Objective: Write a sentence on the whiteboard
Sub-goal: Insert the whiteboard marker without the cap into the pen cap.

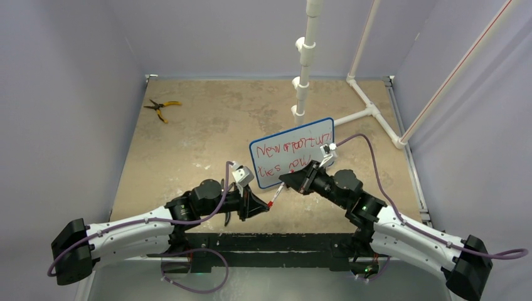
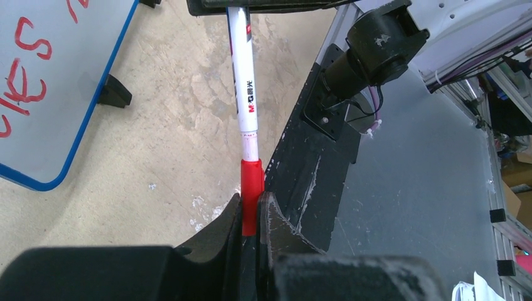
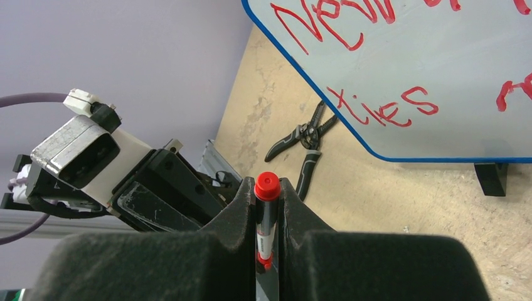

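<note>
The marker [image 2: 248,94] is clamped by the right gripper [image 3: 266,191], and its red cap [image 2: 251,188] by the left gripper [image 2: 251,204]. The whiteboard [image 3: 452,125], bearing the sentence [image 1: 276,150], stands just beyond both. The cap should be pressed straight along the marker.

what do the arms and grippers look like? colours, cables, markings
Left arm and right arm: white link shells, black joints, black bases. A purple cable runs along each. Left gripper and right gripper: black, two scuffed matte fingers. A grey camera block sits by the left gripper.
</note>
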`<state>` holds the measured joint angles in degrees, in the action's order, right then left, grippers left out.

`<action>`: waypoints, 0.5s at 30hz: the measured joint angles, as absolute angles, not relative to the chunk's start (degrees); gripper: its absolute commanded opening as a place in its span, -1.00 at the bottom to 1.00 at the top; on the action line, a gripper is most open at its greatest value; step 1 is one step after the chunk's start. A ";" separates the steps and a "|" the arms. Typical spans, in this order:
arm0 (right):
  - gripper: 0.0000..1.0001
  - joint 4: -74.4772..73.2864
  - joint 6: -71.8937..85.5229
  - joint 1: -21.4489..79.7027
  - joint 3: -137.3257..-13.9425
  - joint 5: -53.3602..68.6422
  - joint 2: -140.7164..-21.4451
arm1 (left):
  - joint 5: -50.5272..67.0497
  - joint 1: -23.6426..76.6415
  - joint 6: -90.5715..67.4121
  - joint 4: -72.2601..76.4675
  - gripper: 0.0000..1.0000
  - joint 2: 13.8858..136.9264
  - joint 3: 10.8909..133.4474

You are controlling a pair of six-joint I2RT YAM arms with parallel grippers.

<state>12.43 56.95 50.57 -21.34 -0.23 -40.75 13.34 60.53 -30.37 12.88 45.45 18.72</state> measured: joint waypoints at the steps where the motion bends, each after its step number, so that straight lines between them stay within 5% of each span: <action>1: -1.00 12.62 56.97 50.57 -21.19 -0.23 -40.80 | 13.10 60.53 -30.37 13.04 -1.00 45.50 18.72; 15: -1.00 14.61 53.39 50.39 -19.75 -0.23 -42.81 | 11.18 60.55 -30.37 16.56 -1.00 53.54 20.36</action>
<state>14.61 53.39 50.39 -19.75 -0.23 -42.81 11.18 60.55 -30.37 16.56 53.54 20.36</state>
